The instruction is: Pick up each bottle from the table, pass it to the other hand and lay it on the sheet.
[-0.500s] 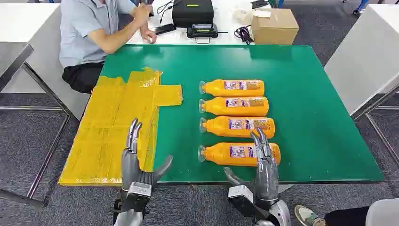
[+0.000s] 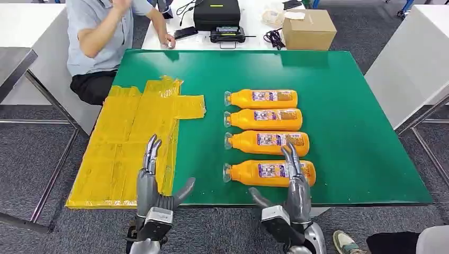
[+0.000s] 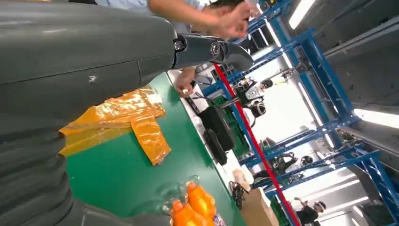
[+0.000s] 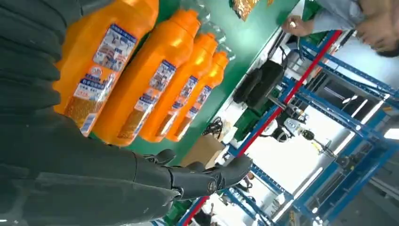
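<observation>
Several orange bottles lie on their sides in a column on the green table (image 2: 349,106), caps pointing left. The nearest bottle (image 2: 265,172) lies close to the front edge; behind it lie three more bottles. My right hand (image 2: 296,188) hovers open over the label end of the nearest bottle, fingers stretched forward. The right wrist view has the bottles (image 4: 141,89) just past the palm. My left hand (image 2: 151,182) stands open above the front edge, over the right side of the crinkled yellow sheet (image 2: 127,143).
A person (image 2: 100,37) sits at the table's far left corner, one hand raised, the other on a white table behind. That table carries a black case (image 2: 217,13) and a cardboard box (image 2: 308,29). White tables flank both sides. A shoe (image 2: 347,243) shows by the near right.
Both hands have barely moved. The seated person has raised an arm towards the head. The bottles and sheet lie as before.
</observation>
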